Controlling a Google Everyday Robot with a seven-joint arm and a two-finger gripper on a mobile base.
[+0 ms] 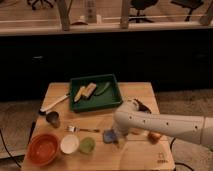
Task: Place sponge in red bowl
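The red bowl point(44, 149) sits at the front left corner of the wooden table point(140, 155) and looks empty. A small bluish sponge point(108, 136) lies on the table right of the green cup point(87, 145). My gripper point(118, 137) is down at the table on the sponge's right side, at the end of the white arm that reaches in from the right. The arm hides part of the sponge.
A white bowl point(69, 144) stands between the red bowl and the green cup. A metal cup point(52, 119), a fork point(82, 129) and a white-handled utensil point(55, 103) lie at the left. A green tray point(114, 100) with food stands at the back. An orange item point(154, 136) lies in front of the arm.
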